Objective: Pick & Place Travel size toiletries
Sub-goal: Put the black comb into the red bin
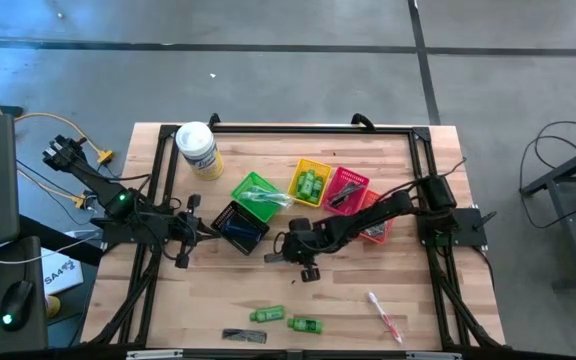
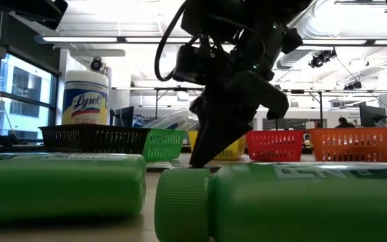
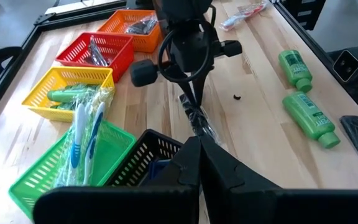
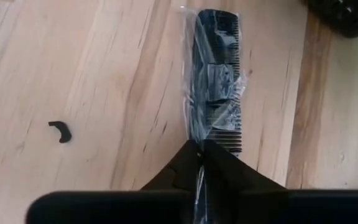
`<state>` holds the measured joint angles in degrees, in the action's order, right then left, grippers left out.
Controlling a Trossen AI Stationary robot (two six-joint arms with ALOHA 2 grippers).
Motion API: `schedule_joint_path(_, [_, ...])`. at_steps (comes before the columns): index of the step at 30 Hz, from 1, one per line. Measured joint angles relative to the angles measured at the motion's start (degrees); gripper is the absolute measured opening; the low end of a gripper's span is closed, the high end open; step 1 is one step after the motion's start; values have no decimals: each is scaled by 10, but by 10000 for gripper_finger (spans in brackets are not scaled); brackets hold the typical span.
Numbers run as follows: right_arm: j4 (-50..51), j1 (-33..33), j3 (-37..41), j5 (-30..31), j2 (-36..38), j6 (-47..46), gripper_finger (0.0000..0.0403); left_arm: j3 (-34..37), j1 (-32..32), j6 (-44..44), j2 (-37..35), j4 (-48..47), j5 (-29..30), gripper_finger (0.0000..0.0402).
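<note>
Along the table's (image 1: 408, 170) near edge you find two green bottles (image 1: 267, 315) (image 1: 306, 324) lying on their sides, a second wrapped black comb (image 1: 243, 336) beside them toward the left corner, and a wrapped toothbrush (image 1: 385, 315) toward the right.

At mid-table, the right tool (image 4: 199, 149) is lowered onto a black comb (image 4: 215, 81) in clear wrap. Its fingers are pinched together on the near end of that comb's wrapper, and the comb lies flat on the wood. A small dark fragment (image 4: 59, 130) lies on the table near it.

The left tool (image 3: 199, 140) is fully closed, holds nothing, and hovers just beside the black basket (image 1: 238, 225), left of centre.

Beyond these, a row of baskets runs across the table: green basket (image 1: 256, 195) with wrapped toothbrushes, yellow basket (image 1: 310, 183) with green bottles, red basket (image 1: 345, 190) and orange basket (image 3: 132, 25) with dark items. A white-lidded tub (image 1: 197, 150) stands near the far left corner.
</note>
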<state>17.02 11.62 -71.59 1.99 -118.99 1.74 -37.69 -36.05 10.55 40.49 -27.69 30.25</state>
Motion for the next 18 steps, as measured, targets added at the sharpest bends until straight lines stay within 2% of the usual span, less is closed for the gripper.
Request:
schedule_joint_path(4, [4,4,1,8,10,15,4,0,0,2,0,-5,0,0])
schedule_joint_path(7, [7,13,2,55,20,15,2,0,0,2,0,-8,0,0])
schedule_joint_path(18, [44,38,3,124,76,10,3,0,0,3,0,5,0,0])
